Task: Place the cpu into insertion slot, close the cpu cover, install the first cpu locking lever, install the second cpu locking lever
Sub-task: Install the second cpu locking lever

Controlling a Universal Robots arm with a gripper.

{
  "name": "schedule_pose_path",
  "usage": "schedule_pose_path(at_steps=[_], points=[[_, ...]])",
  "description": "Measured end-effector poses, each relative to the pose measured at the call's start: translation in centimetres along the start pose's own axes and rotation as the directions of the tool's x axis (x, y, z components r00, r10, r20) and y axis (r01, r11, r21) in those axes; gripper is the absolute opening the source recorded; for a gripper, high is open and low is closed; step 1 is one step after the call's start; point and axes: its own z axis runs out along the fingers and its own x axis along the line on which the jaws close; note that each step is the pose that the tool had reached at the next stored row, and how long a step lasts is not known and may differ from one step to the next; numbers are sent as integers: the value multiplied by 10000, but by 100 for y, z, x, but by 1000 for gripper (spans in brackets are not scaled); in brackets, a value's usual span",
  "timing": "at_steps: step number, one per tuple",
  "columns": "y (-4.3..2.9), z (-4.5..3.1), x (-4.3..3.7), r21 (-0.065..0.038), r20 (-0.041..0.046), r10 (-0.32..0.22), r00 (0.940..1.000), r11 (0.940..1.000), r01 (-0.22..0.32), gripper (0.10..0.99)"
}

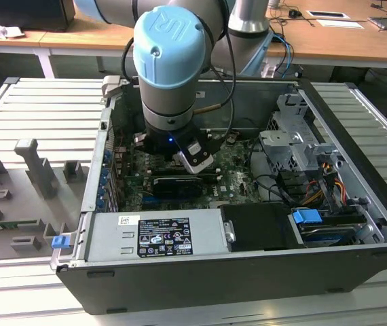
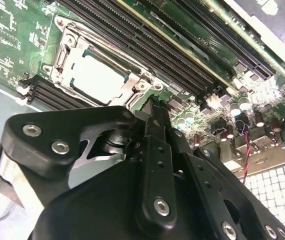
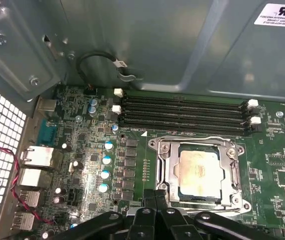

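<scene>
Hovering just beside the socket (image 3: 201,172), your claw (image 3: 155,196) has its fingertips pressed together and holds nothing. The chip (image 3: 198,168) already sits in the socket under the closed metal cover (image 3: 166,160), just beyond the fingertips.

wooden desks (image 1: 343,41), grey slatted table (image 1: 37,115)

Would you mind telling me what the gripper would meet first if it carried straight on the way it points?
Probably the cpu cover edge nearest the gripper, closed over the cpu; depth is unclear.
</scene>
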Motion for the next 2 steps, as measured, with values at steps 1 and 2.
schedule_pose_path(at_steps=[1, 2], points=[[0, 0, 0, 0, -1, 0, 10000, 10000, 0, 106], [0, 0, 0, 0, 0, 0, 10000, 10000, 0, 106]])
